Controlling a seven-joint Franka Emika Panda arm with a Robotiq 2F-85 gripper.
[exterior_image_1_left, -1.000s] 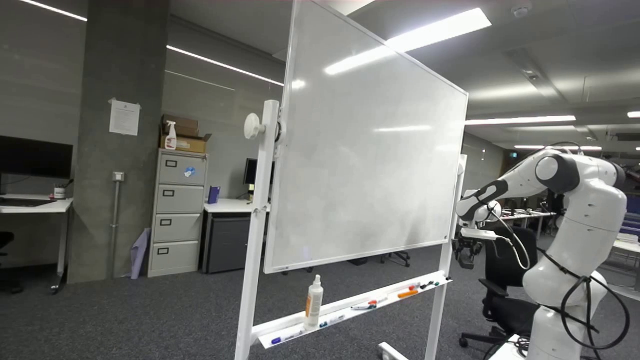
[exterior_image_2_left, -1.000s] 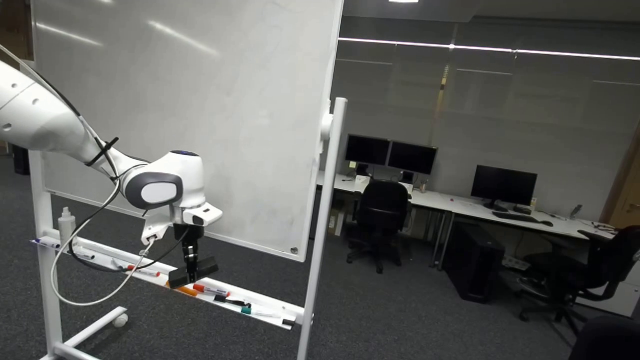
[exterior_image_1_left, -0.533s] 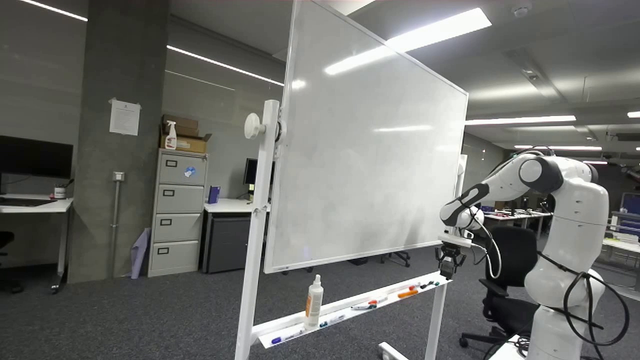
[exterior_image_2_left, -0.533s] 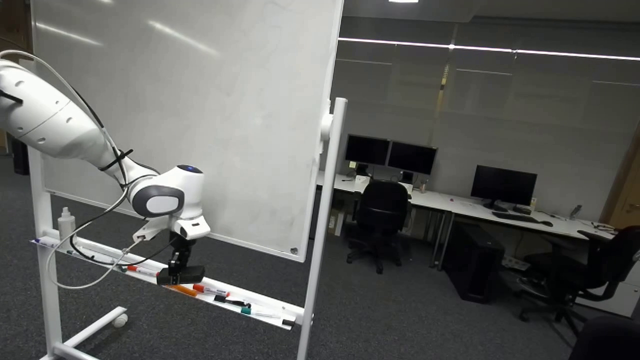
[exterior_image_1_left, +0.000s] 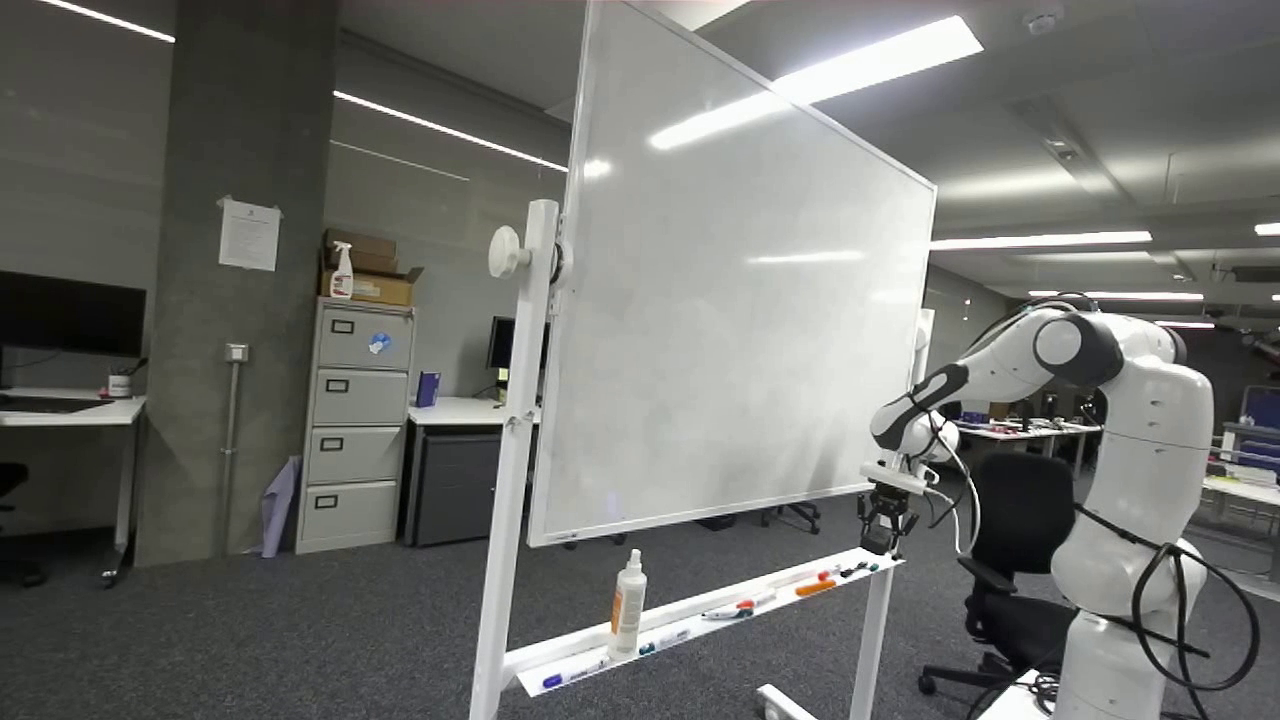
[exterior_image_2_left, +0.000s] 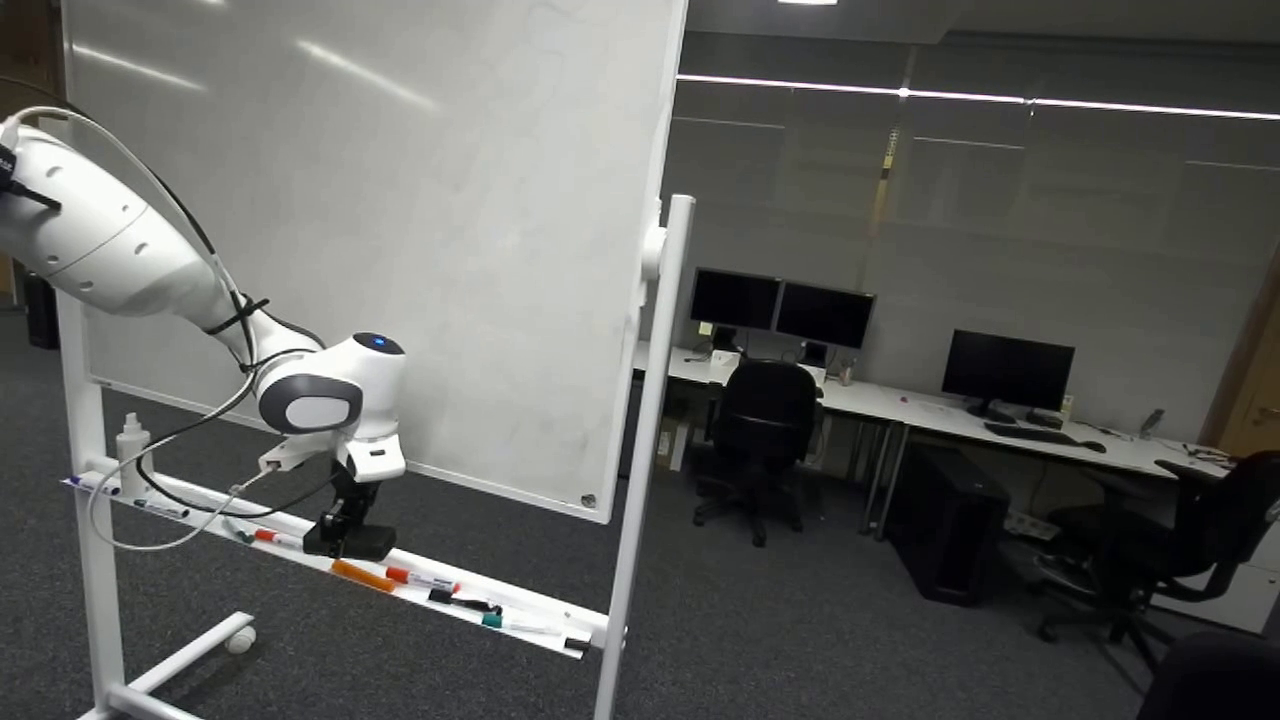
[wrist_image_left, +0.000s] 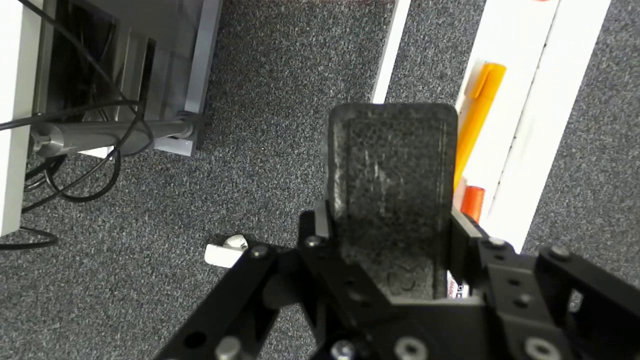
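Note:
My gripper is shut on a black block that looks like a whiteboard eraser; its fingers press on the two long sides. The eraser also shows in an exterior view, near the whiteboard's white pen tray. From the wrist, the block overlaps the near edge of the tray and hides part of an orange marker. A red-capped marker lies just beyond it, partly covered. Whether the eraser touches the tray I cannot tell. The whiteboard stands above the tray.
A spray bottle stands upright at one end of the tray, with several markers along it. A white stand post rises beside the board. An office chair is near the arm, and cables hang from the wrist.
The arm has moved towards the tray and along it, shifting left in both exterior views. The eraser has turned from tilted to nearly level and stays in the grip.

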